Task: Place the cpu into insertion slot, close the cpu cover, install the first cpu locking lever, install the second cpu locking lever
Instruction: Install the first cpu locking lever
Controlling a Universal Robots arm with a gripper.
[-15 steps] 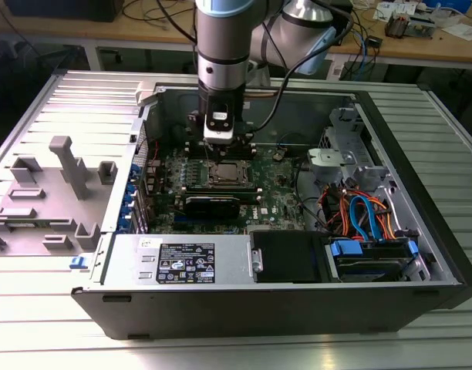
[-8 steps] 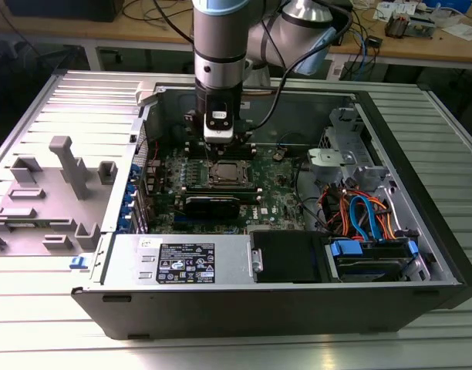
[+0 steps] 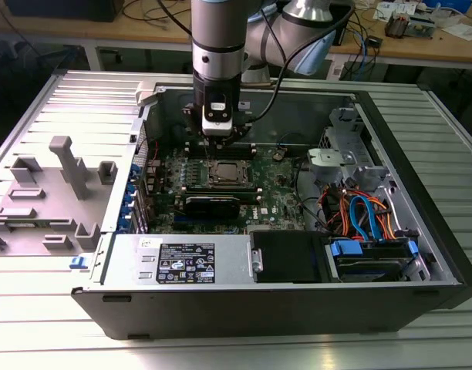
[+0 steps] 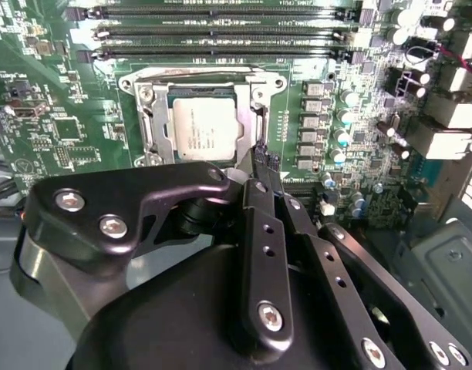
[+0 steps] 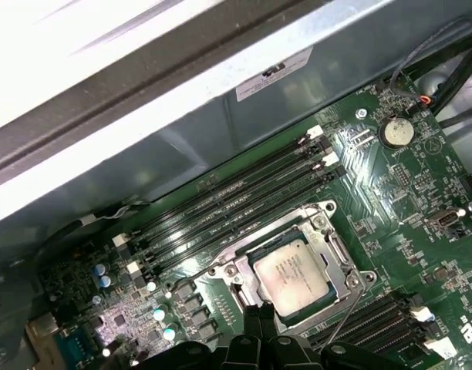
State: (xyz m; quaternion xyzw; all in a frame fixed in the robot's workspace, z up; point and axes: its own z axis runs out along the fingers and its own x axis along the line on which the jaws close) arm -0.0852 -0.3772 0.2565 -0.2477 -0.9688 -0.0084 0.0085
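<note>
1. Since the cpu [image 4: 205, 129] lies flat in the insertion slot [image 4: 193, 75], the cpu cover [image 4: 153, 123] sits folded down, framing its dull grey-tan square top.
2. Fingers pinched together, gripping nothing discernible, the gripper [image 4: 259, 160] hovers at the cover's edge, apparently to reach the thin wire lever [image 5: 352, 304].
</note>
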